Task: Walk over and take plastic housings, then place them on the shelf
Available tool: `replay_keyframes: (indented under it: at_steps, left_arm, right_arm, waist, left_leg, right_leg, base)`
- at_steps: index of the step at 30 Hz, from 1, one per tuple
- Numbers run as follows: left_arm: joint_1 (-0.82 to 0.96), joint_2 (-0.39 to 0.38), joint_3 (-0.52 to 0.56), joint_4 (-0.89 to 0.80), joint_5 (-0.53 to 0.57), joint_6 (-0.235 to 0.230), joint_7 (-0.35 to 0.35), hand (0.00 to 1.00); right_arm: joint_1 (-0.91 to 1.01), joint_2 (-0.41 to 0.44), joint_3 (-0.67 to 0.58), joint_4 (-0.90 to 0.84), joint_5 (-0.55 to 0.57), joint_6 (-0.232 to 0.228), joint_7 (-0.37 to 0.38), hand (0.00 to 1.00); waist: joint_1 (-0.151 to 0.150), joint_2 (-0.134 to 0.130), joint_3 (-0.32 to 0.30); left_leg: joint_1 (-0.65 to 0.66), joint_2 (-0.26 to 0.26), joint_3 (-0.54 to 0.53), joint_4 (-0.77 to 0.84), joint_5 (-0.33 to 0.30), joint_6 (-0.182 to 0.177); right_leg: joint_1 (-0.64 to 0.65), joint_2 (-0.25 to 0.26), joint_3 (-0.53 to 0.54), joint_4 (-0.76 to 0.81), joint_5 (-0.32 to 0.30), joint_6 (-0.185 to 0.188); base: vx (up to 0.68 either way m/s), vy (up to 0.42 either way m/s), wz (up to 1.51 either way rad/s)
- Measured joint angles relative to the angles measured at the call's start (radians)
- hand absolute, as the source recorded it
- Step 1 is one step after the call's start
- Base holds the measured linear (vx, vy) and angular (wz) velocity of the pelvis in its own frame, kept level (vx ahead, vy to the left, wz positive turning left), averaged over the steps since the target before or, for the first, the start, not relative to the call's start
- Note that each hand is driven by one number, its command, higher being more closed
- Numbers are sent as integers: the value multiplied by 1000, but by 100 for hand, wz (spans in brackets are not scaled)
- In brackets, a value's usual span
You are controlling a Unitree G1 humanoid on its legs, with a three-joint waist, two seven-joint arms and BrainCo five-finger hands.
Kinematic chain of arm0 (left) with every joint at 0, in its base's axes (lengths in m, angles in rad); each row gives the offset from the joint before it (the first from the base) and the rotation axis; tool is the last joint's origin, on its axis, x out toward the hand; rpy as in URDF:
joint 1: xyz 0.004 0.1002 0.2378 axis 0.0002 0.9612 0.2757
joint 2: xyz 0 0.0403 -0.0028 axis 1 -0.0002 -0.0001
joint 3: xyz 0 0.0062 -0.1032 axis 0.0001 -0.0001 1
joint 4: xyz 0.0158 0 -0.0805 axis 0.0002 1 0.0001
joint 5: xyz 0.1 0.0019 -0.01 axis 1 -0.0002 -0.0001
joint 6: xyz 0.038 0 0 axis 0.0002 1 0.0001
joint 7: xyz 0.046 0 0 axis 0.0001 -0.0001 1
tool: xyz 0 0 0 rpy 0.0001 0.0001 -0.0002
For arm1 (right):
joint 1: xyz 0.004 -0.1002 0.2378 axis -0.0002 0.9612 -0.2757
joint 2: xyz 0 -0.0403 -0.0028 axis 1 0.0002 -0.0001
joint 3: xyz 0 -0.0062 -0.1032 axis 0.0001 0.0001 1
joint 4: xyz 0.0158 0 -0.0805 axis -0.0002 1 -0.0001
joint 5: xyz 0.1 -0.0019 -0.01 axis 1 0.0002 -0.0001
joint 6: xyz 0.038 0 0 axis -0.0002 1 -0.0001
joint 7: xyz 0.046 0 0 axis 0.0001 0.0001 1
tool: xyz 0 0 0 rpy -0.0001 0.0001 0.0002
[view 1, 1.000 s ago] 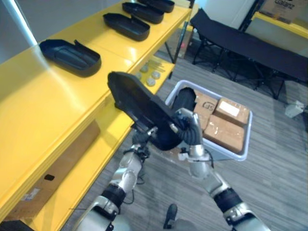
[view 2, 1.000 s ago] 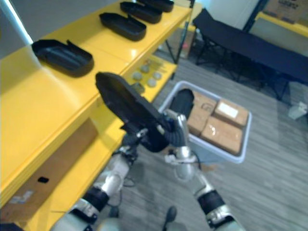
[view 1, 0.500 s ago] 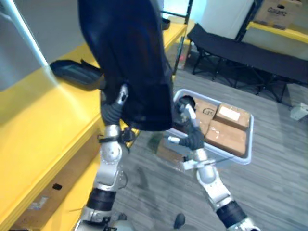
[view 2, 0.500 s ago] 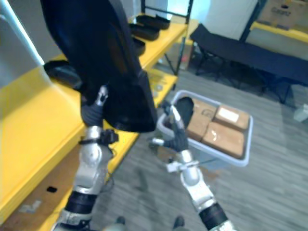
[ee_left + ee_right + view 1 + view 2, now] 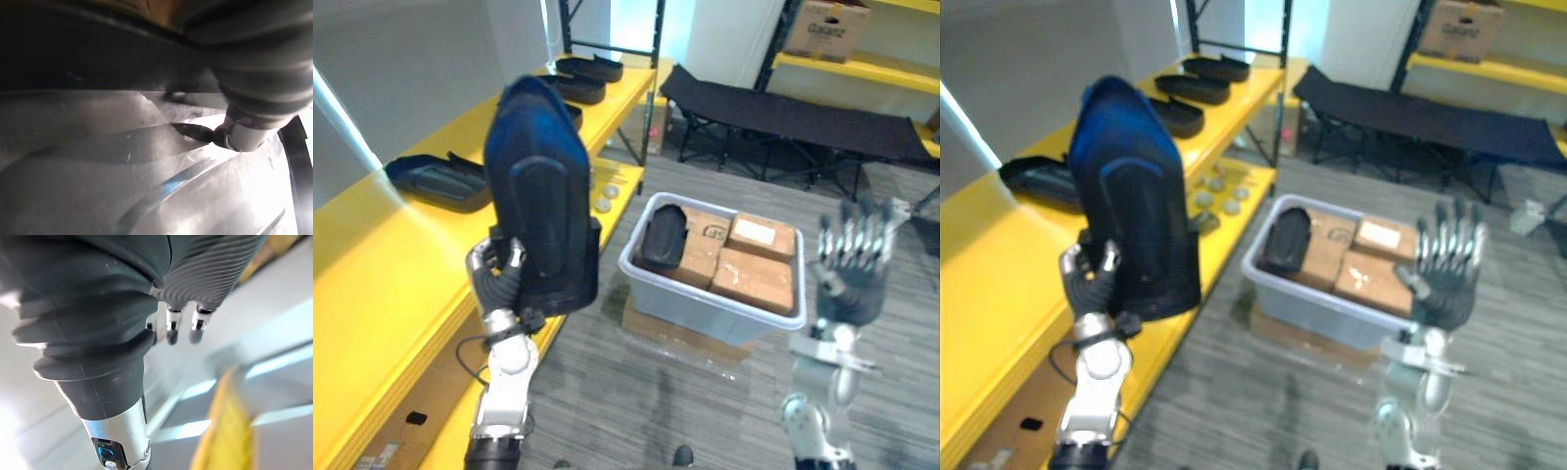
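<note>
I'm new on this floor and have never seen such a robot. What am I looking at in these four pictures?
It is a humanoid robot with two arms and fingered hands. The two wide pictures come from cameras in its head, looking down; the two close ones come from a camera on each wrist. Its left hand grips a black housing, held upright beside the yellow shelf. Its right hand is raised, open and empty. More housings lie on the shelf. On the floor stands a grey bin with cardboard boxes and one more housing.
</note>
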Motion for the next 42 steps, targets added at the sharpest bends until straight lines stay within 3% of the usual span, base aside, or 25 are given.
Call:
replay_keyframes:
  at_steps: [3, 6, 8, 11, 15, 19, 24, 29, 33, 36, 42]
  left_arm:
    - [45, -5, 16, 3, -35, -18, 5, 100]
    - [87, -13, 45, 4, -126, -106, -11, 100]
    - [100, -24, 67, -1, -152, -143, -30, 100]
    - [112, -40, 91, -31, -222, -194, -87, 100]
    - [135, -40, 102, -147, -304, -204, -172, 100]
    - [163, -44, 156, -216, -303, -214, -181, 100]
    - [205, -84, 285, -265, -293, -208, -111, 100]
    - [301, -129, 442, -304, -293, -207, -51, 100]
    - [390, -181, 533, -360, -303, -239, -56, 100]
    - [421, -214, 567, -372, -341, -278, -78, 100]
    - [423, -214, 574, -385, -343, -299, -99, 100]
  right_arm:
    - [50, 17, -24, 184, 1, 29, -5, 0]
    - [63, 24, -112, 413, 33, 28, -9, 0]
    - [62, 25, -133, 459, 126, 27, 12, 0]
    - [60, 28, -146, 468, 140, 11, 13, 0]
    - [25, 35, -141, 463, 98, 9, 12, 0]
    - [5, 40, -116, 448, 71, 42, 20, 0]
    - [-25, 46, -51, 447, 9, 84, 48, 0]
    - [-105, 50, 81, 456, -95, 120, 32, 0]
    - [-165, 65, 147, 461, -188, 127, -16, 0]
    - [-182, 67, 170, 463, -239, 140, -45, 0]
    - [-176, 63, 171, 464, -238, 189, -55, 0]
  waist:
    - [-1, 15, -8]
    - [-2, 36, -11]
    - [-1, 43, -14]
    - [1, 49, -18]
    - [12, 51, -18]
    - [20, 55, -19]
    - [71, 62, -16]
    - [158, 64, -11]
    - [228, 55, -6]
    - [237, 53, -3]
    - [230, 35, 25]
  left_leg:
    - [-1, -1, 12, -2, 0, 0]
    - [-1, -1, 11, -2, 0, 0]
    - [-1, -2, 10, -2, 0, 0]
    - [0, -4, 7, -2, 0, 0]
    - [-4, -9, -4, -1, 0, 0]
    - [-22, -13, -35, -1, 1, 2]
    - [-43, -20, -109, 3, 2, 2]
    - [-58, -45, -206, 10, 3, 4]
    - [-89, -64, -267, 25, 1, 8]
    - [-88, -76, -289, 35, -4, 13]
    - [-105, -81, -309, 42, -9, 20]
  right_leg:
    - [-9, 0, 14, 0, 0, -1]
    - [-9, -1, 14, 9, 2, 0]
    - [-8, -2, 13, 9, 2, 0]
    - [-4, -4, 9, 9, 2, 1]
    - [-1, -10, -1, 3, -5, 2]
    - [4, -15, -32, 0, -12, 4]
    - [37, -19, -109, 9, -17, 8]
    - [92, -35, -207, 9, -36, 26]
    - [110, -44, -265, 9, -49, 34]
    - [129, -51, -292, 9, -55, 39]
    - [141, -55, -325, 26, -78, 35]
  base:
    - [-8, 8, -11]
    - [0, 0, 0]
    - [0, 0, 0]
    - [-7, 9, 2]
    - [-20, 15, 7]
    - [6, 15, 24]
    - [45, 6, 43]
    - [35, 15, 55]
    - [8, 13, 47]
    - [0, 19, 23]
    - [-16, 6, 17]
